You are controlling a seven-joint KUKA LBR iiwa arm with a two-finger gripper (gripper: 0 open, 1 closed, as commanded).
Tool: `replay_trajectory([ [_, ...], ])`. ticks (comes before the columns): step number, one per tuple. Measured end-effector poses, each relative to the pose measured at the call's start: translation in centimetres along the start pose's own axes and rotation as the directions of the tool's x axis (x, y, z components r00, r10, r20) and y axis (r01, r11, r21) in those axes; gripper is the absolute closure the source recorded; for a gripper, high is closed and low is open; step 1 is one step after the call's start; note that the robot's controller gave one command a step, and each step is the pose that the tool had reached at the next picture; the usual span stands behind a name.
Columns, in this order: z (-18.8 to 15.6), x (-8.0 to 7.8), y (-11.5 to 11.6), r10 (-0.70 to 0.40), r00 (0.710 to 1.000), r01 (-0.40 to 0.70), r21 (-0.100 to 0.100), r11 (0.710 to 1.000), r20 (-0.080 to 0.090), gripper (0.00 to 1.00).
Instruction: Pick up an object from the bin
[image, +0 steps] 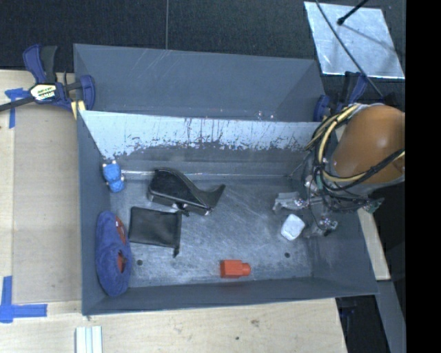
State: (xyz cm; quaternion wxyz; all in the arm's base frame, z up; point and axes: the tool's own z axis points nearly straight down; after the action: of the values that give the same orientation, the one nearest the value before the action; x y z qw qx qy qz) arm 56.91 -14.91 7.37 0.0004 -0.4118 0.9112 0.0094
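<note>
White block (293, 227) lies on bin (207, 293) floor, right side, just beside gripper (308, 214); how open it is, cannot tell. Best: centre on this 1 block, close squarely, lift straight.

Pale beige table (41, 207) along the left and the lower edge, dark, almost black ground (207, 24) across the top, and at the upper right a crinkled silver-grey sheet (358, 48) catching light, with a thin dark rod (355, 12) slanting over its top corner.
</note>
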Motion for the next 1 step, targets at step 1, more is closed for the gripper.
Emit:
replay_trajectory([
  [1, -0.19, -0.36, -0.05, -0.007, 1.000, 0.007, 0.010, 1.000, 0.007, 1.00],
])
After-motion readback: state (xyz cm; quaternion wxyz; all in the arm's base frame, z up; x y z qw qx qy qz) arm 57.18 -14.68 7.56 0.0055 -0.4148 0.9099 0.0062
